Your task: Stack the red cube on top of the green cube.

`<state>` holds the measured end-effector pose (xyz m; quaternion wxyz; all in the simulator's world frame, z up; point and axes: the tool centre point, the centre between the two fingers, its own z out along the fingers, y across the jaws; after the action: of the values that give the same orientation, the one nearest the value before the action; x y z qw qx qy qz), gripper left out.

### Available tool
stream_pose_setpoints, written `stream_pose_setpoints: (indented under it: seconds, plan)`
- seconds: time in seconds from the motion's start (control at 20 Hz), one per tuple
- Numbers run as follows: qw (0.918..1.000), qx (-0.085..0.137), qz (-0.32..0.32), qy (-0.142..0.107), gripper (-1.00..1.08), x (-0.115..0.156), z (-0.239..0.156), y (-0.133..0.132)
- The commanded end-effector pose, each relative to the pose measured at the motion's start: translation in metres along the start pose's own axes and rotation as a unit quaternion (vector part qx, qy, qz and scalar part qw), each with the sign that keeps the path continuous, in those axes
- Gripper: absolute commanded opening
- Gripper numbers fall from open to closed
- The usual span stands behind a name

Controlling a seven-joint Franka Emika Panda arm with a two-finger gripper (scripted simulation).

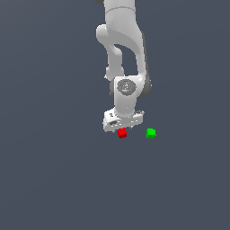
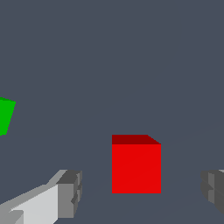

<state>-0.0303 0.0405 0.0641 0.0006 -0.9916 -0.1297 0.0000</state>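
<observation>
The red cube sits on the dark grey floor just under the white gripper. In the wrist view the red cube lies between the two grey fingertips, with a gap on each side, so the jaws are open and touch nothing. The green cube sits on the floor a short way to the exterior view's right of the red cube, apart from it. In the wrist view only an edge of the green cube shows.
The white arm rises above the gripper toward the top of the exterior view. The floor is a plain dark grey surface around both cubes.
</observation>
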Motion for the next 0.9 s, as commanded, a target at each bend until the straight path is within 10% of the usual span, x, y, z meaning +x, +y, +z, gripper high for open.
stream_pose_setpoints:
  seconds: [0.0,0.55,0.6,0.85]
  plan:
    - [1.0,0.0,0.0,0.0,1.0,-0.001,0.009,0.0]
    - [1.0,-0.001,-0.002,0.0,1.0,0.0,0.044,0.0]
    - [1.0,-0.001,-0.002,0.0,-1.0,0.0,0.044,0.0]
    - [1.0,-0.001,-0.002,0.0,-1.0,0.0,0.044,0.0]
